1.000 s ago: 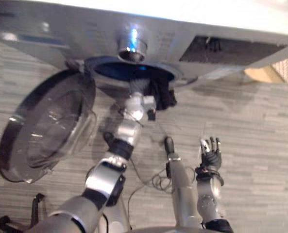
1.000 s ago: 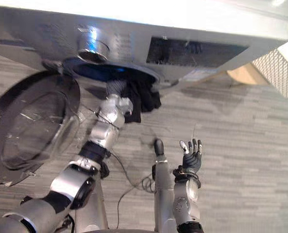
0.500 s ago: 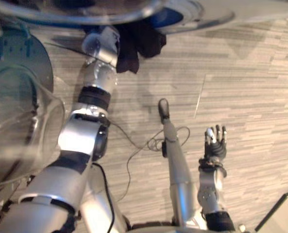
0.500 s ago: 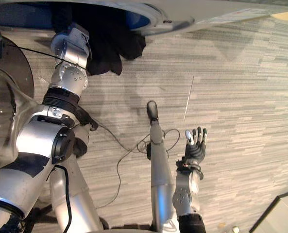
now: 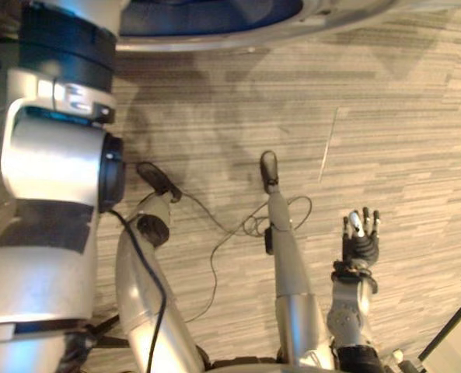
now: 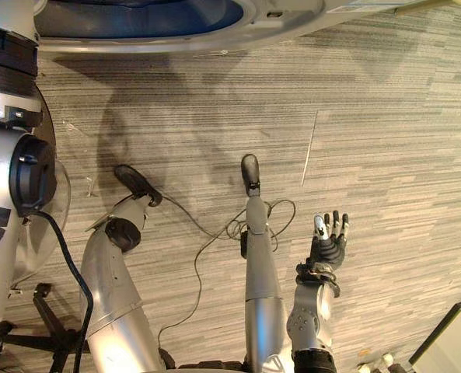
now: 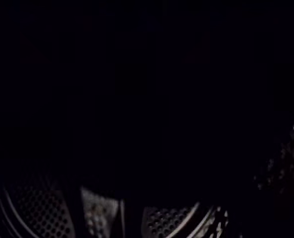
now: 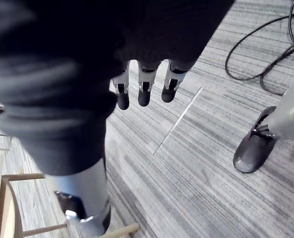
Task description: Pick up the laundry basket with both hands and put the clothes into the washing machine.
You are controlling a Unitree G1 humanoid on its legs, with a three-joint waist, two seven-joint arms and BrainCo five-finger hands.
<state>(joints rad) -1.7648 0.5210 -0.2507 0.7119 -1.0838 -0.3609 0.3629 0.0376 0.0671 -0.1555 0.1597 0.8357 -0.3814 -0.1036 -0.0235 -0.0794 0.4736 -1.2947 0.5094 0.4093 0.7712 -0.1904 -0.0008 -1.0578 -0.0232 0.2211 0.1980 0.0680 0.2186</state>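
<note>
Silver, dark-tipped fingers of the right hand stand straight and slightly apart, holding nothing, low over the grey plank floor. Farther out, the left arm runs up into the blue-lined opening of the washing machine, where the left hand is buried in darkness beside the perforated drum wall. Its grip cannot be told, and the clothes cannot be made out there, though they are judged to lie inside the drum. Hazard: cloth clinging to the hand on withdrawal may be dragged over the rim and fall to the floor.
</note>
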